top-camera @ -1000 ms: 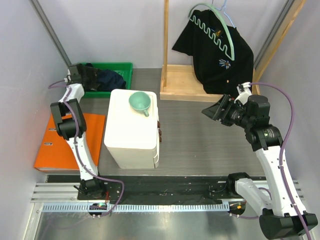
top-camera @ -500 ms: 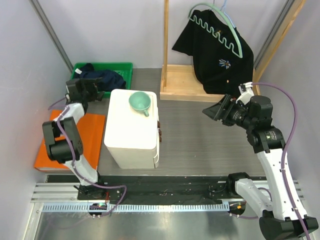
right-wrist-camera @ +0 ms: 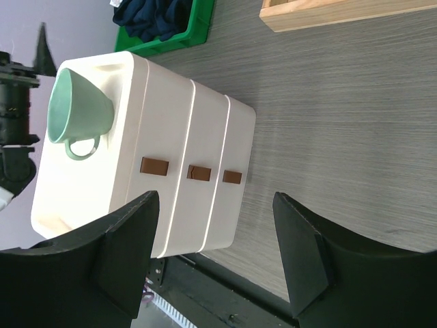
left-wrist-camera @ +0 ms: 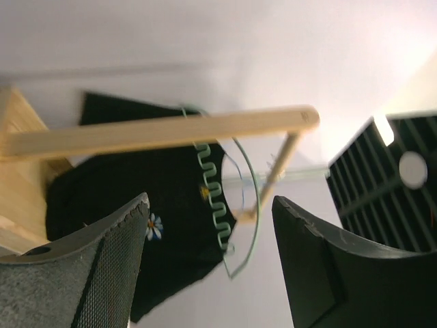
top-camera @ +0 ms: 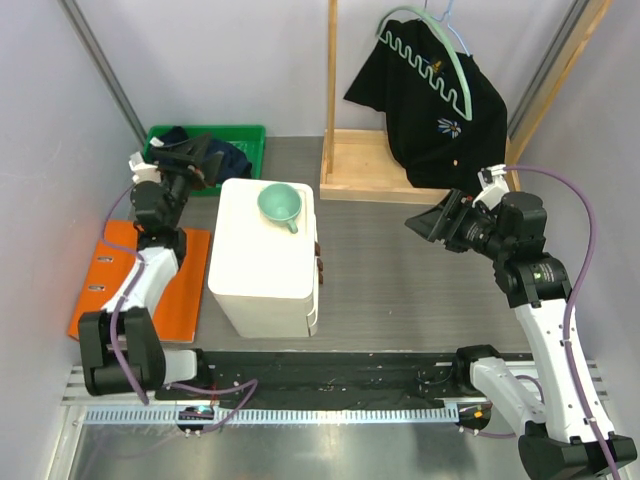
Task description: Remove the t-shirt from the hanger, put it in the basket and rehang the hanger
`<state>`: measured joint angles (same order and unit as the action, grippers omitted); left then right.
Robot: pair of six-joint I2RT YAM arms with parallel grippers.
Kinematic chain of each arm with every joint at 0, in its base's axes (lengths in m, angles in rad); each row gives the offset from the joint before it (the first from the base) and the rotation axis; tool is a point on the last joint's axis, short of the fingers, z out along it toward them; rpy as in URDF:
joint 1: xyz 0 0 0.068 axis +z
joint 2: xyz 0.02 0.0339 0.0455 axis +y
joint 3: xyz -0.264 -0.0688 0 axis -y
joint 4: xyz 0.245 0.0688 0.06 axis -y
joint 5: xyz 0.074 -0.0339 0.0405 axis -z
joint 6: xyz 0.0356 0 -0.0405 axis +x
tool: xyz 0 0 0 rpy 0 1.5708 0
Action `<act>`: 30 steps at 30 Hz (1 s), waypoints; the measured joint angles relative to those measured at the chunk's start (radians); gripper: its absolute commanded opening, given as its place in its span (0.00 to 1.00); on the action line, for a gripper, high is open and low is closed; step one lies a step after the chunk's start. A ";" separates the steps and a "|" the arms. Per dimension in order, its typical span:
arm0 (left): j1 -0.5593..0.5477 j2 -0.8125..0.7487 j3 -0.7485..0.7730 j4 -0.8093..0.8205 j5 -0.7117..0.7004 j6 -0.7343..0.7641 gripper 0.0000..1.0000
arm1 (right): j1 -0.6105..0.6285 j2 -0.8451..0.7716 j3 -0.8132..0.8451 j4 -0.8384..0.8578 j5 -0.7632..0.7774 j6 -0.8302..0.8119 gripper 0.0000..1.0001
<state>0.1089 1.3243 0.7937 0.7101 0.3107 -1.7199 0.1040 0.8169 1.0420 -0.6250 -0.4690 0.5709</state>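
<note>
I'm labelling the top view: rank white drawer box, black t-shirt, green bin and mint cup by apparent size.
1. white drawer box and black t-shirt: about alike, not ranked.
2. green bin, partly behind the left gripper.
3. mint cup.

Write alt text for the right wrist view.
The open, empty right hand frames a white drawer box with three brown tabs, standing on a grey wood-grain surface, with a pale green cup on top. Along the top edge are a green bin holding dark clothes and the corner of a wooden base.
</note>
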 measured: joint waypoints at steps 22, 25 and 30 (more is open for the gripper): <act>-0.912 -0.354 0.290 -0.695 -0.130 0.934 0.69 | 0.001 0.059 0.093 -0.070 0.247 -0.048 0.69; -1.106 -0.286 0.303 -0.762 -0.206 1.007 0.69 | 0.002 0.084 0.178 -0.115 0.380 -0.062 0.69; -1.360 -0.169 0.344 -0.826 -0.315 1.110 0.69 | 0.002 0.138 0.385 -0.145 0.628 -0.114 0.69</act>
<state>-1.2507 1.1553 1.1378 -0.1162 -0.0048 -0.6094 0.1055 0.9550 1.4273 -0.7704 0.1585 0.4568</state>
